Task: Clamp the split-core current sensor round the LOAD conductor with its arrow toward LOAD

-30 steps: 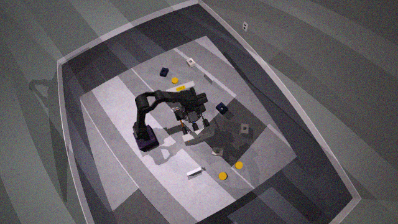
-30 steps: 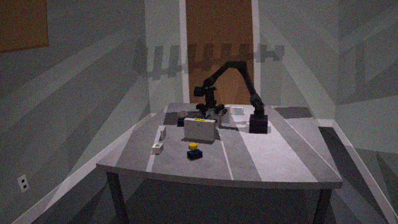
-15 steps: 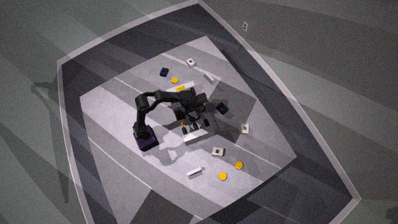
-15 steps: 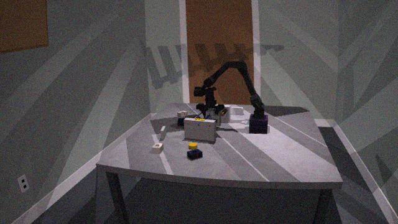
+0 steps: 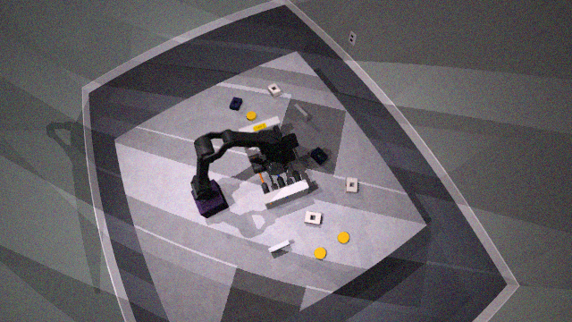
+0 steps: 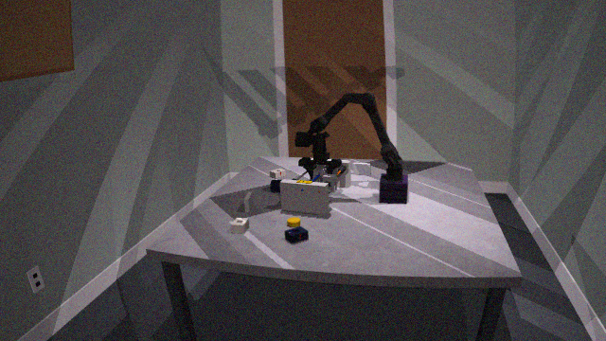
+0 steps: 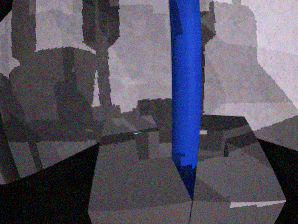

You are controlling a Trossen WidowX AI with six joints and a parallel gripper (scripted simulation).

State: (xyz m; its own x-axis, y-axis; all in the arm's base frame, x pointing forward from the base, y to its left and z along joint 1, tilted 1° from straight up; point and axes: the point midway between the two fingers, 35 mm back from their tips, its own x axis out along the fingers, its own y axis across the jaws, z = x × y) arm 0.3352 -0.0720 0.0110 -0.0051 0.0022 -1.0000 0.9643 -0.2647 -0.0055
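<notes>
My gripper (image 5: 278, 168) (image 6: 322, 171) (image 7: 178, 149) points down between two upright white walls and is shut on the grey current sensor (image 7: 132, 182). In the wrist view the sensor's two halves meet at a seam at the bottom, around the blue conductor (image 7: 186, 80) (image 5: 279, 178). The sensor's arrow is not visible, and I cannot tell whether the latch is engaged. The wall (image 5: 245, 130) (image 6: 304, 199) at the far end has a yellow label (image 5: 259, 127) (image 6: 304, 182) on top, too blurred to read. The other wall (image 5: 286, 193) has several dark cable glands. An orange conductor (image 5: 261, 178) (image 6: 339, 172) runs nearby.
Dark blue blocks (image 5: 236, 104) (image 5: 319, 156) and pale square blocks with holes (image 5: 349, 190) (image 5: 307, 218) lie around the walls. Yellow discs (image 5: 251, 115) (image 5: 343, 237) (image 5: 320, 253), a white bar (image 5: 280, 246) and a grey bar (image 5: 302, 112) lie farther out. Striped shadows cross the table.
</notes>
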